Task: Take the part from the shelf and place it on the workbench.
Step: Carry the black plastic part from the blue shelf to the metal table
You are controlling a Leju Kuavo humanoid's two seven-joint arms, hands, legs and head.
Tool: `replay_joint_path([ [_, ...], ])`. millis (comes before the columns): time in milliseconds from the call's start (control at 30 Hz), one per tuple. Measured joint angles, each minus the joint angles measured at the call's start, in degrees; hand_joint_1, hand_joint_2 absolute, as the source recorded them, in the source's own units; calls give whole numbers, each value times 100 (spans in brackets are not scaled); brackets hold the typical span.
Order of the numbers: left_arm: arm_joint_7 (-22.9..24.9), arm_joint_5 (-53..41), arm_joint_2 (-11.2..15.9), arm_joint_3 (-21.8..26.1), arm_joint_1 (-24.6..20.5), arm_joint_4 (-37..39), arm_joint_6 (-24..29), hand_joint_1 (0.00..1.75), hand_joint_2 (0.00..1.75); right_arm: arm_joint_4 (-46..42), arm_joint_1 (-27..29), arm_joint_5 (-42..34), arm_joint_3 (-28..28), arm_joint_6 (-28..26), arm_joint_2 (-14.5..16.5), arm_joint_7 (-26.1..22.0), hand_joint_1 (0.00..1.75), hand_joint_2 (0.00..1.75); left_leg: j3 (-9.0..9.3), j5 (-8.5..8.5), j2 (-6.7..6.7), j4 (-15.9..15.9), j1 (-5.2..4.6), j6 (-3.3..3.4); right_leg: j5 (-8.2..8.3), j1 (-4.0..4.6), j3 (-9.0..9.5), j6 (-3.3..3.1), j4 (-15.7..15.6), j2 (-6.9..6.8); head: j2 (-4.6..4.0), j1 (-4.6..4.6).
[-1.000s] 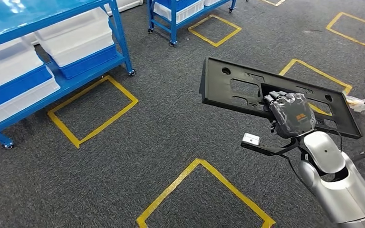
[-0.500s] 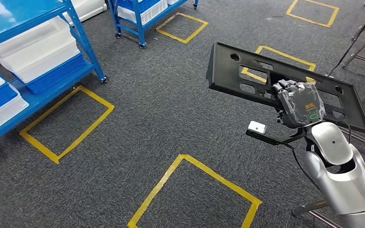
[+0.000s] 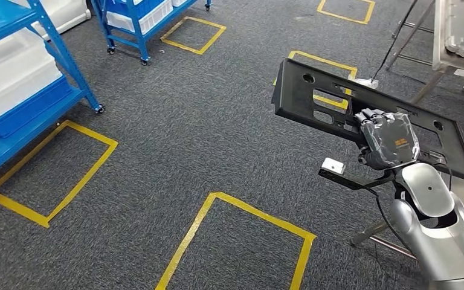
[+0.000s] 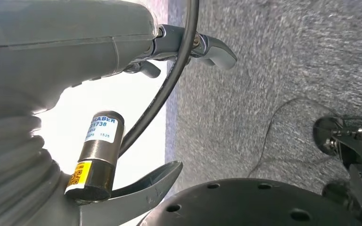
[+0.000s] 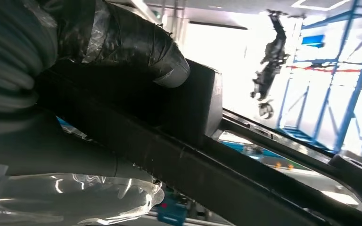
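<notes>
The part is a long black plastic panel [image 3: 314,99] with several cut-outs, held up in the air over the carpet. My right hand [image 3: 389,142] grips it at its lower middle, fingers hooked through an opening. In the right wrist view the dark taped thumb [image 5: 136,42] presses on the panel's black edge [image 5: 207,160]. The metal workbench [image 3: 459,36] stands at the top right, beyond the panel. My left hand [image 4: 14,155] hangs over the carpet, with a grey finger [image 4: 214,47] showing; its pose is unclear.
A blue shelf [image 3: 12,72] with white and blue bins stands at the far left. A second blue trolley [image 3: 136,18] is at the top. Yellow tape squares [image 3: 241,211] mark the grey carpet. Thin metal legs [image 3: 408,30] stand under the workbench.
The camera has turned to the right: the blue shelf slides off to the left and the workbench comes into view at the top right. The panel stays in my right hand.
</notes>
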Motion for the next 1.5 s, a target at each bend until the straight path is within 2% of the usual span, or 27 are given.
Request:
replay_joint_path([
  [67,19,7,-3,8,-7,0,-4,0,175,5,-20,70,-23,-8,15,3,175,175,-9,-4,122,7,-28,-38,100,74,223,-87,-457,-169,0,0],
  [100,38,10,-5,19,-11,0,-13,0,175,16,-29,126,-29,-17,34,7,175,175,-13,-5,182,7,-38,-64,90,106,224,-124,-513,-174,0,-1],
  [167,84,14,-8,47,-29,0,-44,0,175,60,-39,252,-25,-45,96,23,175,175,-9,-30,249,15,-32,-126,134,96,213,-197,-565,-41,0,-2],
  [233,118,14,-8,75,-41,0,-64,0,175,134,-85,369,2,-84,213,62,175,175,-104,-210,23,259,-16,-190,187,55,218,-273,-628,77,0,-4],
  [300,126,25,-9,102,-28,0,-52,0,175,235,-158,457,79,-131,393,128,175,175,-403,-562,-295,919,6,-231,220,38,196,-321,-641,197,0,-9],
  [367,111,49,-9,128,-14,0,-23,0,175,332,-177,500,190,-165,554,181,175,175,-687,-753,-399,1508,20,-255,231,36,168,-333,-622,341,0,-11],
  [400,99,62,-9,140,-11,0,-12,0,175,367,-167,508,232,-176,600,198,175,175,-713,-692,-415,1546,28,-267,231,29,157,-329,-602,412,0,-11],
  [467,73,85,-9,161,-9,0,-3,0,175,405,-152,488,273,-189,629,230,175,175,-494,-317,-500,1046,70,-291,212,7,125,-296,-524,551,0,-11],
  [500,66,89,-9,173,-3,0,-4,0,175,412,-154,459,274,-193,631,239,175,175,-345,-173,-661,718,104,-303,196,-2,90,-266,-472,612,0,-10],
  [567,69,54,-13,192,7,0,-22,0,175,410,-170,383,262,-184,626,223,175,175,-184,-59,-945,304,150,-291,184,-12,-20,-190,-362,735,0,-6],
  [600,81,29,-14,196,9,0,-35,0,175,408,-177,353,256,-169,623,203,175,175,-183,-84,-1005,272,146,-266,199,-22,-74,-148,-338,798,0,-4],
  [667,113,-4,-11,197,2,0,-58,0,175,404,-186,328,245,-122,609,174,175,175,-185,-44,-868,240,125,-184,243,-54,-136,-62,-334,896,0,-4],
  [733,123,3,-9,199,-3,0,-63,0,175,407,-220,327,236,-88,586,182,175,175,-159,4,-706,174,123,-97,147,-46,-237,-7,-155,679,0,5],
  [800,120,14,-11,211,-3,0,-63,0,175,411,-272,329,233,-78,574,196,175,175,-156,23,-543,139,105,-47,-175,-30,-521,29,447,343,0,17],
  [867,119,21,-13,226,1,0,-63,0,175,427,-283,332,236,-74,575,201,175,175,-169,20,-381,138,82,-34,-439,-41,-824,54,1102,242,0,19],
  [900,119,28,-13,230,2,0,-61,0,175,439,-278,337,236,-73,575,206,175,175,-171,18,-304,138,73,-31,-437,-43,-861,56,1204,231,0,19],
  [967,117,44,-13,234,-3,0,-53,0,175,458,-281,366,236,-75,573,229,175,175,-161,6,-160,138,58,-29,-148,-34,-574,28,722,178,0,19],
  [1033,113,55,-14,236,-12,0,-45,0,175,469,-316,414,233,-74,571,265,175,175,-142,-13,-35,134,34,-42,112,24,-134,-45,-87,-23,0,17],
  [1067,112,55,-14,237,-16,0,-44,0,175,482,-349,438,232,-66,569,289,175,175,-136,-20,19,126,24,-56,163,59,-14,-89,-326,-89,0,17],
  [1100,113,52,-14,237,-20,0,-43,0,175,503,-387,465,229,-52,563,319,175,175,-127,-26,70,115,16,-74,161,91,27,-130,-429,-117,0,16],
  [1167,118,38,-20,238,-35,0,-41,0,175,562,-455,537,216,-21,525,386,175,175,-94,-39,151,90,14,-121,190,102,38,-202,-471,-2,0,15],
  [1200,121,27,-23,238,-45,0,-39,0,175,595,-482,578,200,-9,497,415,175,175,-84,-68,101,116,21,-150,210,87,68,-234,-519,50,0,15],
  [1267,124,12,-27,239,-49,0,-33,0,175,686,-555,635,162,11,445,461,175,175,-194,-259,-151,421,33,-198,257,41,129,-301,-607,148,0,12],
  [1333,125,9,-26,245,-29,0,-31,0,175,805,-619,649,137,27,431,488,175,175,-526,-604,-378,1125,45,-226,268,30,136,-331,-623,255,0,9],
  [1400,126,9,-26,259,-15,0,-31,0,175,943,-628,650,129,38,431,499,175,175,-825,-753,-422,1677,49,-248,263,30,133,-333,-609,397,0,9],
  [1433,126,9,-26,267,-11,0,-31,0,175,1007,-625,654,124,42,431,502,175,175,-836,-650,-425,1647,53,-256,256,23,132,-323,-591,475,0,9],
  [1500,127,9,-25,276,-6,0,-31,0,175,1106,-627,670,107,44,431,509,175,175,-591,-216,-524,1032,79,-273,216,-4,125,-279,-520,630,0,9],
])
